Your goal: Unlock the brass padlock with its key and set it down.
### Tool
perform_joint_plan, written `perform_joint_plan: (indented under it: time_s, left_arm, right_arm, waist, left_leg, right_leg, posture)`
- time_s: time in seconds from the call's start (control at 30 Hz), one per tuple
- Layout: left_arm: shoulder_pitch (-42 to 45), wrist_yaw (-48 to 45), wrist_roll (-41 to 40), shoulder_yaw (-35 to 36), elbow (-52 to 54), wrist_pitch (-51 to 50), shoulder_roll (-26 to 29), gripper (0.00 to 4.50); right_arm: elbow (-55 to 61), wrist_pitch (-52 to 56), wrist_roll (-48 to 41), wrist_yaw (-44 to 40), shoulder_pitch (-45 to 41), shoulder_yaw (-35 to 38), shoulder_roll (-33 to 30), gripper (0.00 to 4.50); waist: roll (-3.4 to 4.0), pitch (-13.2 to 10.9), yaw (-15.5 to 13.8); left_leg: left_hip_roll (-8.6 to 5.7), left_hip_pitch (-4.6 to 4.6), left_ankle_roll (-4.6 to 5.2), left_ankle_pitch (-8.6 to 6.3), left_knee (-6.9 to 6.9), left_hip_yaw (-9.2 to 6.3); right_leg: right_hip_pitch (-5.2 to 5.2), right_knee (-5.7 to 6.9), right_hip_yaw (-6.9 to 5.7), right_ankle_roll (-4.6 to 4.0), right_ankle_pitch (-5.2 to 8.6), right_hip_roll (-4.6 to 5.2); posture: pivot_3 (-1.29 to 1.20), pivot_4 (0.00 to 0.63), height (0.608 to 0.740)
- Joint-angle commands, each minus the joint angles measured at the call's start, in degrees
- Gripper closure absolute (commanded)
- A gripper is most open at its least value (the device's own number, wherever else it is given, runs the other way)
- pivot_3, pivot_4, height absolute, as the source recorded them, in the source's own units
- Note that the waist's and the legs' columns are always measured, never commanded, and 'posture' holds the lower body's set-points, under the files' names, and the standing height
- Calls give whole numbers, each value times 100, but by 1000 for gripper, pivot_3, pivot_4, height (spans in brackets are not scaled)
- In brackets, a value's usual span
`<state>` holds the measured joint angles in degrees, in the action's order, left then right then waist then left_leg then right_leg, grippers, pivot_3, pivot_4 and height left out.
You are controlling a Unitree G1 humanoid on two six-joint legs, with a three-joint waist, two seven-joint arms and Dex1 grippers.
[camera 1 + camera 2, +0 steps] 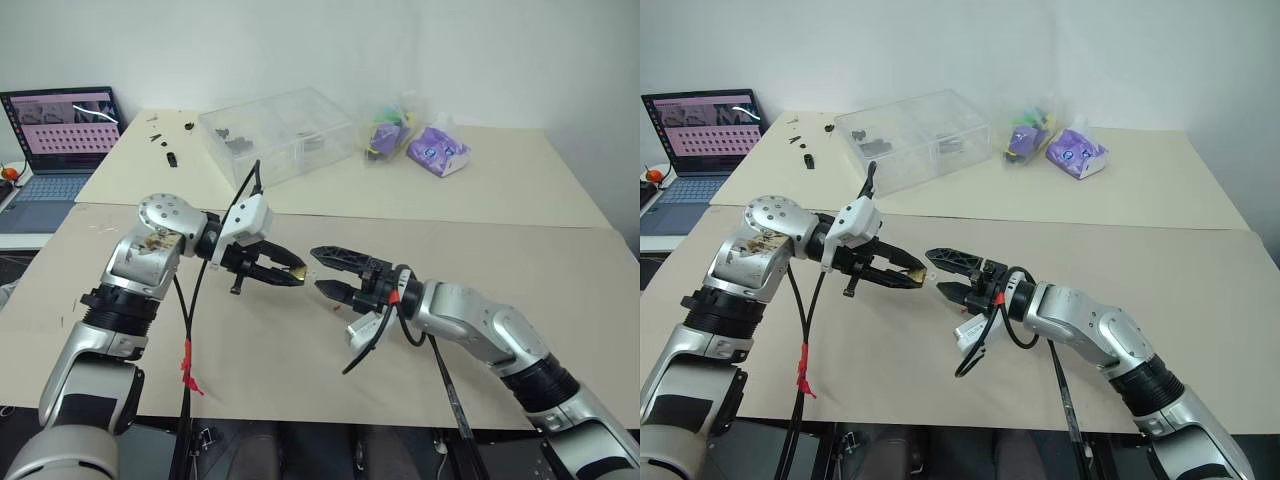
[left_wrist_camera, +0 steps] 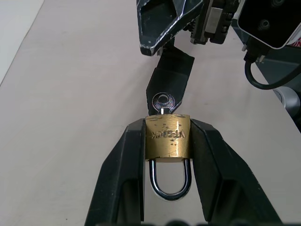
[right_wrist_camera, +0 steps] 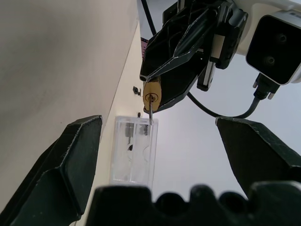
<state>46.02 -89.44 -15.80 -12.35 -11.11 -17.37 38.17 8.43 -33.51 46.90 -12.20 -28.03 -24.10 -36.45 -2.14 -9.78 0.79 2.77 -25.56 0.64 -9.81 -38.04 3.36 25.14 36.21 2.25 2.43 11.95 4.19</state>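
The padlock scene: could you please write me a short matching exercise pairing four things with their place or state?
Things:
1. brass padlock
2. key
3. right gripper
4. clear plastic box

States:
A. open, holding nothing
B. on the far table
C. clamped between the left gripper's fingers
D. sticking out of the padlock's keyhole

Pairs: 1-C, 2-D, 3-A, 4-B
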Motion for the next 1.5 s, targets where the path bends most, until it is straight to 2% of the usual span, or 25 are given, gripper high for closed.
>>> perform_joint_plan:
  time_s: [0.03,0.6,0.77,0.8,1.07,1.33,1.5]
  left_arm:
    - [34,-68,-26,35,99,72,89,3209]
    - [84,-248,78,-88,0,152,155,3209]
    - [78,-220,74,-83,7,158,144,3277]
    - [72,-217,75,-81,14,158,145,3277]
    - [63,-121,33,-33,80,90,122,3277]
    - [65,-74,49,-34,54,102,138,3277]
    - [52,-52,55,-14,58,105,140,3277]
  right_arm:
    - [174,-73,-7,26,28,184,13,0]
    - [317,-73,43,-63,55,202,39,0]
    - [385,-40,-27,-175,18,199,107,1333]
    - [392,-34,-33,-199,9,203,123,1801]
    - [371,-51,-58,-328,35,207,219,4436]
    - [235,-21,-333,-685,21,92,298,4436]
    - [208,478,-1355,-1627,43,22,448,4436]
  waist:
    - [0,0,0]
    - [0,0,1]
    - [0,0,1]
    - [0,0,1]
    - [0,0,-1]
    - [0,0,1]
    - [0,0,1]
  left_leg:
    - [0,0,0,0,0,0]
    - [0,0,0,0,0,0]
    - [0,1,0,0,0,0]
    - [0,1,0,0,0,0]
    - [0,1,0,0,0,0]
    - [0,2,0,0,0,0]
    - [0,2,0,0,0,0]
  right_leg:
    - [0,0,0,0,0,0]
    - [0,1,0,-1,0,0]
    - [0,1,0,-1,0,0]
    - [0,1,0,-1,0,0]
    - [0,1,0,-1,0,0]
    - [0,2,0,-1,0,0]
    - [-2,2,0,-2,-1,-1]
  posture:
    - [0,150,726]
    - [0,150,726]
    - [0,150,726]
    - [0,150,726]
    - [0,150,726]
    - [0,150,726]
    - [0,150,726]
